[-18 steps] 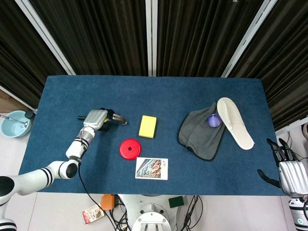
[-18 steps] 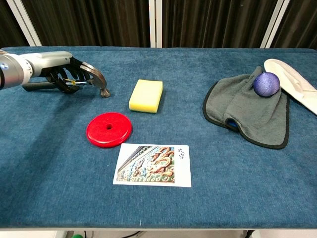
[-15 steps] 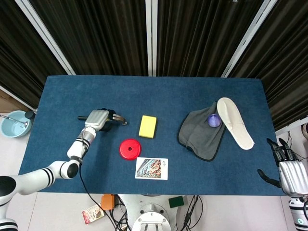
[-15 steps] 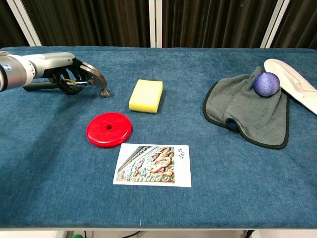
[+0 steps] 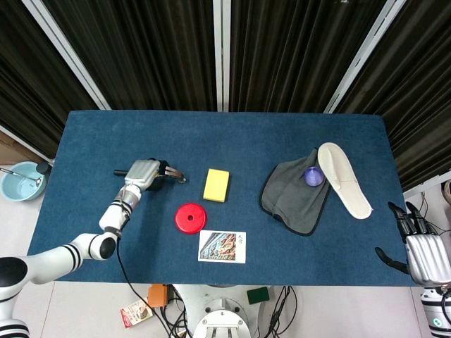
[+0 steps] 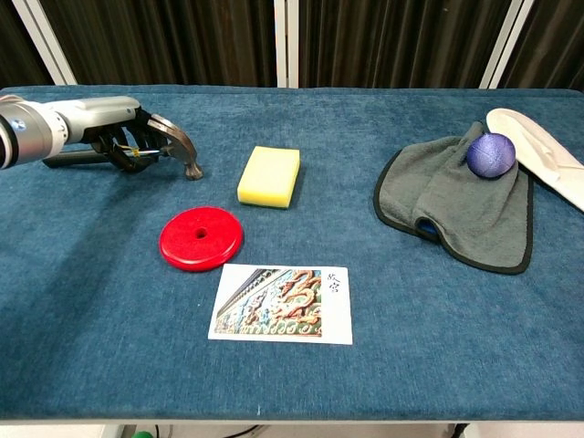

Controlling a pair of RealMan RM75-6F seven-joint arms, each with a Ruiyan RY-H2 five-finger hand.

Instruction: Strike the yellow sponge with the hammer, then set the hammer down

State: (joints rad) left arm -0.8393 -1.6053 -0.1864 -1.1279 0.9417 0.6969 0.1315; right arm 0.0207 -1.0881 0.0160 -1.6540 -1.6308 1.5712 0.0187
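Observation:
The yellow sponge [image 5: 216, 184] [image 6: 269, 176] lies flat on the blue table, left of the middle. To its left the hammer [image 5: 177, 174] [image 6: 178, 146] lies with its dark metal head touching the cloth and its handle running left. My left hand [image 5: 144, 174] [image 6: 100, 119] sits over the handle just behind the head, fingers curled down around it. The head is about a hand's width from the sponge. My right hand [image 5: 423, 250] hangs off the table's right front corner, fingers apart and holding nothing; the chest view does not show it.
A red disc [image 5: 190, 217] [image 6: 201, 238] and a picture card [image 5: 223, 246] [image 6: 281, 304] lie in front of the sponge. To the right are a grey cloth [image 5: 296, 197] with a purple ball [image 5: 313, 176] and a white insole [image 5: 344, 179]. A blue bowl [image 5: 21, 181] stands off the left edge.
My left hand has closed slightly more around the hammer's handle. The hammer's head stays on the table in the same spot. The right hand has barely moved.

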